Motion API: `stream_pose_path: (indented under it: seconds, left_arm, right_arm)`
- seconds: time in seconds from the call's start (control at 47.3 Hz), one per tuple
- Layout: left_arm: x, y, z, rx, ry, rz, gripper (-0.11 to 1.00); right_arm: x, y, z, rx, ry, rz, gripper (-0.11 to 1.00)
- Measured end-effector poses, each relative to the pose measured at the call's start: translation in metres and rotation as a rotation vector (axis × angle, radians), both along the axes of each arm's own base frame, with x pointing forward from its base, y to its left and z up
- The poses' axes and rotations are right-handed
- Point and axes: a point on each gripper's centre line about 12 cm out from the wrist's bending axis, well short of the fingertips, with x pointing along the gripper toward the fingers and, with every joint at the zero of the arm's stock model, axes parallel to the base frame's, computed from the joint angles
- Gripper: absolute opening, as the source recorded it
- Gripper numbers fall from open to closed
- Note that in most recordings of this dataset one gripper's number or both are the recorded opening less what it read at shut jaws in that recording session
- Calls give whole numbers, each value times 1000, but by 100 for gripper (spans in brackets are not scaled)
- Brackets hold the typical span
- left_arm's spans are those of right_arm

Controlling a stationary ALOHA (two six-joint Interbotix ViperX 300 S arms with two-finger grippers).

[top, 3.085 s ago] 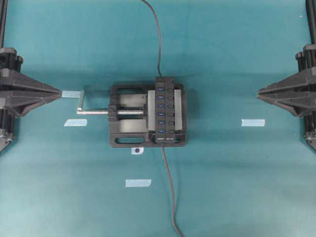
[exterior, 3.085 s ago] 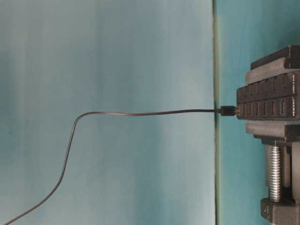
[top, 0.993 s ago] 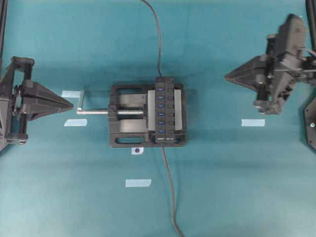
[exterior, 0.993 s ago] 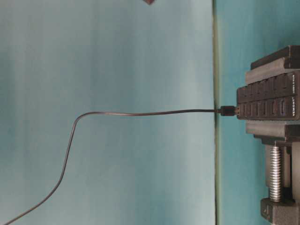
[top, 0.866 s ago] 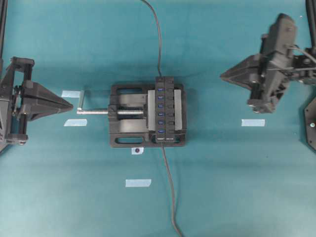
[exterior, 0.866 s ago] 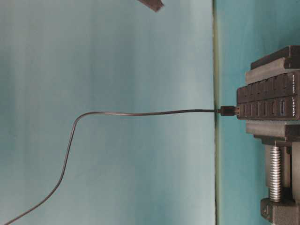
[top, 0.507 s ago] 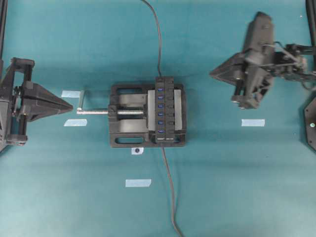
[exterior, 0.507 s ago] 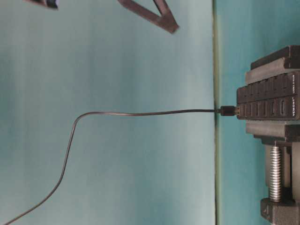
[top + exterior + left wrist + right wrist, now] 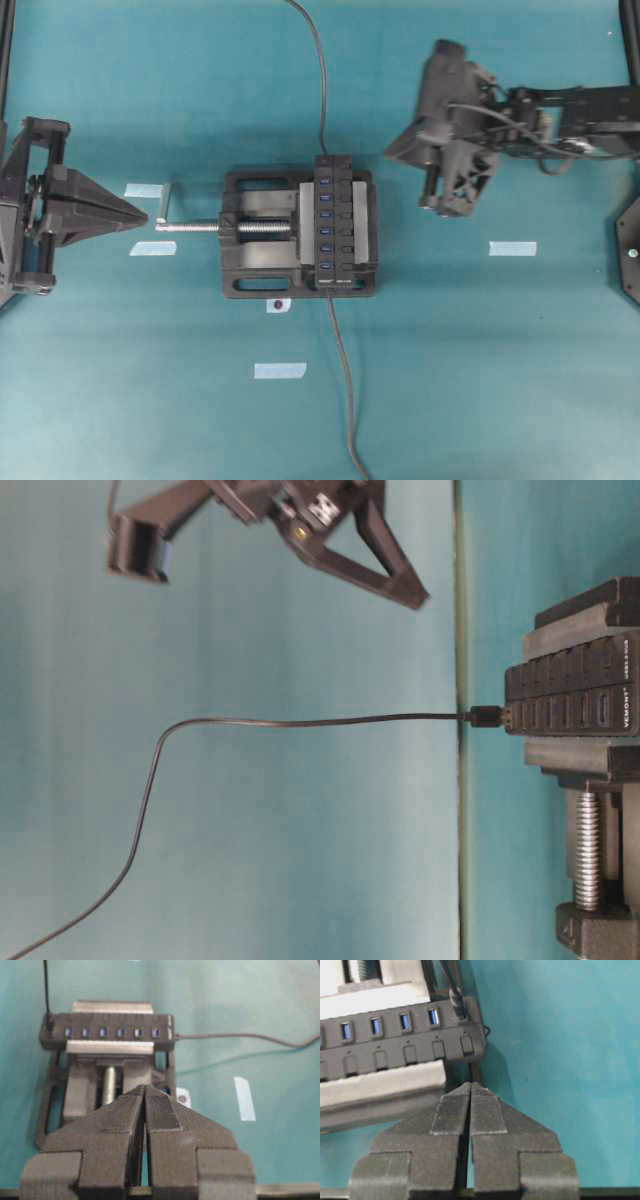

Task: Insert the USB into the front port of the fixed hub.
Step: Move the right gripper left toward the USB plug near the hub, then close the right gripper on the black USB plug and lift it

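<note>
Right gripper (image 9: pixel 392 152) pressed together, empty, hovering at 2 o'clock of fixed hub (image 9: pixel 333 222); left gripper (image 9: pixel 143 212) also closed, parked at 9 o'clock. USB (image 9: pixel 318 70) plug seated in hub's 12 o'clock end port. Step: approach. Next: spread jaws, pinch plug, pull, move to front port
</note>
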Motion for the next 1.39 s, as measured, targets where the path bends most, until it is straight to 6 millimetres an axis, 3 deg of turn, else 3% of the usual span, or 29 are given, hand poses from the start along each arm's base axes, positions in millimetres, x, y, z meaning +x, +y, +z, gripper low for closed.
stream_pose_path:
  seconds: [0.465, 1.078, 1.226, 1.31, 1.395]
  left_arm:
    - [-1, 0, 1, 0, -6, 0, 0]
    - [-5, 0, 6, -3, -29, 0, 0]
    - [-4, -1, 5, -3, -29, -2, 0]
    - [-5, -1, 5, -3, -28, -3, 0]
    - [-5, -1, 5, -3, -28, -5, 0]
  right_arm:
    - [31, -8, -6, -22, 15, 25, -3]
    - [44, -5, -11, -27, -1, 43, 1]
    - [47, -3, -14, -29, -9, 49, 14]
    - [47, -2, -13, -28, -12, 48, 29]
    - [48, -2, -14, -23, -12, 45, 51]
